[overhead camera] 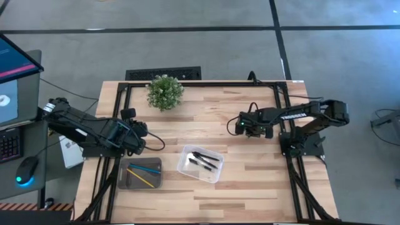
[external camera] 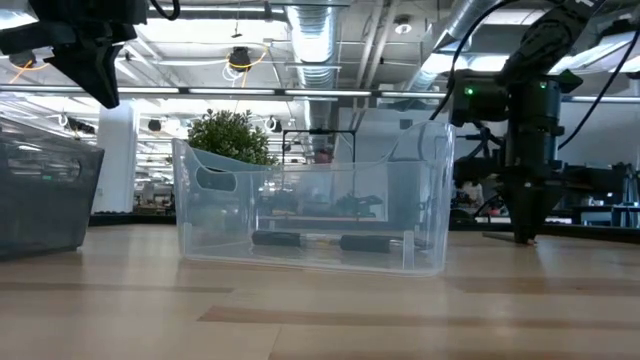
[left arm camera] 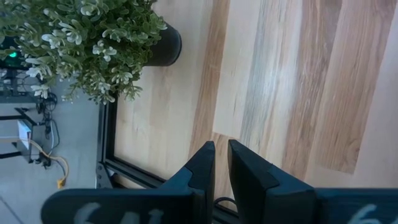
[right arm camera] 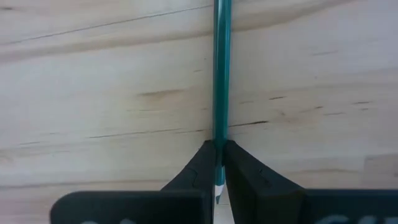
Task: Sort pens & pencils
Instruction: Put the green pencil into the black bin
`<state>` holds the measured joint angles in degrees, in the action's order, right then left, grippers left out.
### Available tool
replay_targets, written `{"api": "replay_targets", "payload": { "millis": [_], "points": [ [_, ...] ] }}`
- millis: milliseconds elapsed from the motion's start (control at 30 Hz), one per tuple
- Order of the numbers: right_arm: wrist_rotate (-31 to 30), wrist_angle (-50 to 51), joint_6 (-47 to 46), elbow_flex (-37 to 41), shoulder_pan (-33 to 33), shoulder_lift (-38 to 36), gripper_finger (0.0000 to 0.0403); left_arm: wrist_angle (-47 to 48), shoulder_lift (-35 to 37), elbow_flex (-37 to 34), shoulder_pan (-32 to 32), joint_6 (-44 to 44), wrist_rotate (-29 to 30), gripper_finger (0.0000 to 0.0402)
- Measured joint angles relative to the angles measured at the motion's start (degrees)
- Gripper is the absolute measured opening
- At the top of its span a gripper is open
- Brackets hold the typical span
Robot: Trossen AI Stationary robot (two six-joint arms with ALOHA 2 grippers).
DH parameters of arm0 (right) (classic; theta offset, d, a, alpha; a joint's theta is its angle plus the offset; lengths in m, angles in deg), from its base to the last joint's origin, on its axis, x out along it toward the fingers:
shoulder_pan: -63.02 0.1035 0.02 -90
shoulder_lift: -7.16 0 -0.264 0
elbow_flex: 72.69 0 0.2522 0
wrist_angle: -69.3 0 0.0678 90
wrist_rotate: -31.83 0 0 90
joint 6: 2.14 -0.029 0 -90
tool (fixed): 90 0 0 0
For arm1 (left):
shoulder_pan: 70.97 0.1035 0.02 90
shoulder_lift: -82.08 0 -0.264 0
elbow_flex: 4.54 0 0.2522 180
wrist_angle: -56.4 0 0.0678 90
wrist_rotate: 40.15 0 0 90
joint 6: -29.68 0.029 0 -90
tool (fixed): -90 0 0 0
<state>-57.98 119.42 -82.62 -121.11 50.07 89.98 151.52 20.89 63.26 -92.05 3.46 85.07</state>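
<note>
My right gripper (overhead camera: 240, 127) stands over the table's right half, fingers pointing down (external camera: 523, 232), shut on a thin teal-green pencil (right arm camera: 221, 74) that runs across the wood. My left gripper (overhead camera: 142, 139) hangs raised near the left side (external camera: 88, 62), shut and empty (left arm camera: 221, 163). A blue pencil (overhead camera: 144, 169) and a yellow pencil (overhead camera: 144, 179) lie in a grey tray (overhead camera: 123, 177). Several black pens (overhead camera: 204, 160) lie on the floor of a clear bin (overhead camera: 185, 154), also seen in the low view (external camera: 300, 240). My right gripper pinches the teal-green pencil between its two fingers, near the pencil's white-tipped end (right arm camera: 219, 140). The fingers come from above, pointing down, and lie across the pencil. The pencil lies level along the tabletop; whether it rests on the wood or is just off it, I cannot tell.
A small potted plant (overhead camera: 164, 92) stands at the table's far edge, left of centre. The grey tray (external camera: 45, 200) and the clear bin (external camera: 310, 205) sit side by side near the near edge. Bare wood lies between the bin and my right gripper.
</note>
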Motion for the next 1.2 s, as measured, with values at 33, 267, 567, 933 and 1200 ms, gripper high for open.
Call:
{"api": "replay_targets", "payload": {
  "millis": [33, 267, 567, 933, 1200],
  "points": [
    [-0.9, 0.0, 0.1, -0.4, 0.3, 0.0, 0.0045, -0.1, 0.0, 0.0, 0.0, 0.0, 0.0, 0.0036],
    [-3.4, 0.9, 3.1, -1.8, 2.6, 0.3, 0.0044, -0.3, 0.0, 0.0, 0.0, 0.1, 0.0, 0.0036],
    [-5.3, 1.6, 4.5, -1.9, 5.4, 0.2, 0.0045, -0.3, 0.0, 0.0, 0.0, 0.4, 0.0, 0.0036],
    [-4.0, 1.8, 7.5, -2.0, 5.4, 0.2, 0.0045, -1.3, 0.0, 0.0, 0.0, 0.3, -0.1, 0.0036],
    [-4.8, 0.3, 9.0, -2.0, 5.4, 0.1, 0.0048, -1.4, 0.0, 0.0, 0.0, 0.5, -0.3, 0.0036]
  ]
}}
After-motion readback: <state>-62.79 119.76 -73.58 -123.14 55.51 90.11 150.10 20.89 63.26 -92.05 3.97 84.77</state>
